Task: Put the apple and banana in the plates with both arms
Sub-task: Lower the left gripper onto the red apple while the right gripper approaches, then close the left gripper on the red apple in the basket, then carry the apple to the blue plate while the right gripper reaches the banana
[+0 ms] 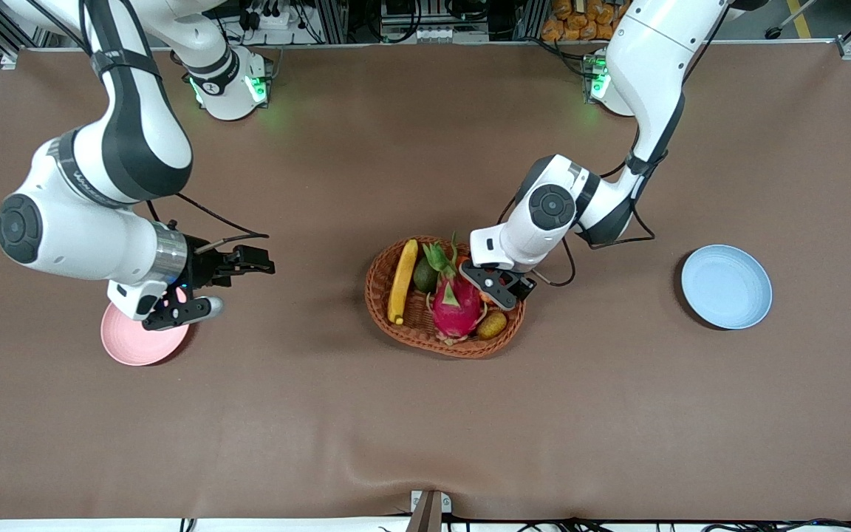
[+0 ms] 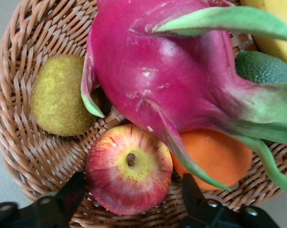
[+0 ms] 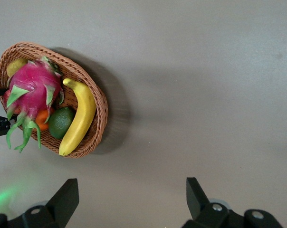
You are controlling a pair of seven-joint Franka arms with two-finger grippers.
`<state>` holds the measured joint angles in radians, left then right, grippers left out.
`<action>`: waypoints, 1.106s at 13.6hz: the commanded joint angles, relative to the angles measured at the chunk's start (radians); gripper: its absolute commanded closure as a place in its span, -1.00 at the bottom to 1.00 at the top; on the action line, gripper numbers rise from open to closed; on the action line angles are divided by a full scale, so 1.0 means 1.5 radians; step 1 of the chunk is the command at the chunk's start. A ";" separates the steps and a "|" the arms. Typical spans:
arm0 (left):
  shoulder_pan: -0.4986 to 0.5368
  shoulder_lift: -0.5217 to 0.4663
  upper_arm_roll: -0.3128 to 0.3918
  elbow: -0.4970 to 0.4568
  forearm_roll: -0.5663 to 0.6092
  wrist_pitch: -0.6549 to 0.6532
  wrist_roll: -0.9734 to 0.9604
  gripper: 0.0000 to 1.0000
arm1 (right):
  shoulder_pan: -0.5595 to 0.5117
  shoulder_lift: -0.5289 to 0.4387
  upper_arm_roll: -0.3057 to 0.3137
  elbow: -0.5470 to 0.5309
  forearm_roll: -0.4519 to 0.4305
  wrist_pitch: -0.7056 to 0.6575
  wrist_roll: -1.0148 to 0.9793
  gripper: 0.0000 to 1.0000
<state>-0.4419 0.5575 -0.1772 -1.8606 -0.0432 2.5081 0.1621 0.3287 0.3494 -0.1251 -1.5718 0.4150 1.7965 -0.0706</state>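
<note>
The apple (image 2: 129,168) lies in the wicker basket (image 1: 444,347), stem up, between a kiwi and an orange. My left gripper (image 2: 131,199) is low in the basket (image 2: 20,142) and open, with one finger on each side of the apple and a gap at both. In the front view the left gripper (image 1: 498,287) hides the apple. The banana (image 1: 402,279) lies along the basket's rim toward the right arm's end; it also shows in the right wrist view (image 3: 79,118). My right gripper (image 1: 252,262) is open and empty over bare table, beside the pink plate (image 1: 134,343). The blue plate (image 1: 726,286) is empty.
The basket also holds a big pink dragon fruit (image 1: 455,303), a green avocado (image 1: 425,275), a kiwi (image 1: 493,324) and an orange (image 2: 215,156). The dragon fruit's green leaves hang over the orange, next to the apple. Brown cloth covers the table.
</note>
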 commanded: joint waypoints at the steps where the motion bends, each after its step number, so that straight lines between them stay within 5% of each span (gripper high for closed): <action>1: -0.004 0.010 0.005 0.002 0.013 0.011 -0.002 -0.58 | 0.009 0.008 -0.004 0.004 0.028 0.009 0.005 -1.00; 4: 0.001 0.001 0.004 0.003 0.016 0.006 0.002 -0.07 | 0.031 0.025 -0.004 0.004 0.029 0.052 0.029 -1.00; 9: 0.004 -0.061 0.001 0.003 0.016 -0.068 -0.003 0.22 | 0.054 0.035 -0.004 0.004 0.029 0.080 0.067 -1.00; 15: 0.036 -0.153 -0.002 0.000 0.013 -0.211 -0.005 0.21 | 0.068 0.042 -0.004 0.003 0.028 0.086 0.089 -1.00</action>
<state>-0.4263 0.3847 -0.1758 -1.8420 -0.0396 2.2384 0.1613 0.4240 0.4023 -0.1245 -1.5718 0.4395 1.9158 0.0496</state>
